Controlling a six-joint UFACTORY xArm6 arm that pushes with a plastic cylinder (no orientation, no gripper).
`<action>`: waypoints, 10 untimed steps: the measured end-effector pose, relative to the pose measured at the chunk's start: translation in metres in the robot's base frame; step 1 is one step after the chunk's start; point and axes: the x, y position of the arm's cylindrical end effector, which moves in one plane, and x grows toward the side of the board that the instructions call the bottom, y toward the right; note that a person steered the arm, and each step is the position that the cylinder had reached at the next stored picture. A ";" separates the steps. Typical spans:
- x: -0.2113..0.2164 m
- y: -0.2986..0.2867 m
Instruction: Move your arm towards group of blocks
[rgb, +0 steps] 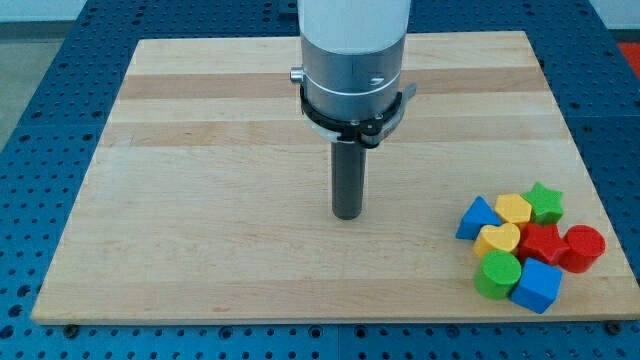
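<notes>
The wooden counter (200, 150) fills most of the frame. My arm's rod hangs over its middle, my tip (347, 216) resting on bare wood, well apart from the cluster at lower right; there are no fingers to describe. Packed tight there: blue triangle (477, 217), yellow hexagon (513, 208), green star (545, 201), yellow heart (497, 240), red star (543, 243), red cylinder (583, 248), green cylinder (498, 273), blue cube (538, 286). Reaching them likely means sliding toward the frame's lower right.

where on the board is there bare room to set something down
Free: all wood at the view's left of my tip, and the strip along the view's top. Crowded: the view's bottom right, where blue triangle, yellow heart and red cylinder cluster.
</notes>
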 end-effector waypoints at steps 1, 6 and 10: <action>0.000 0.000; -0.108 0.200; -0.042 0.294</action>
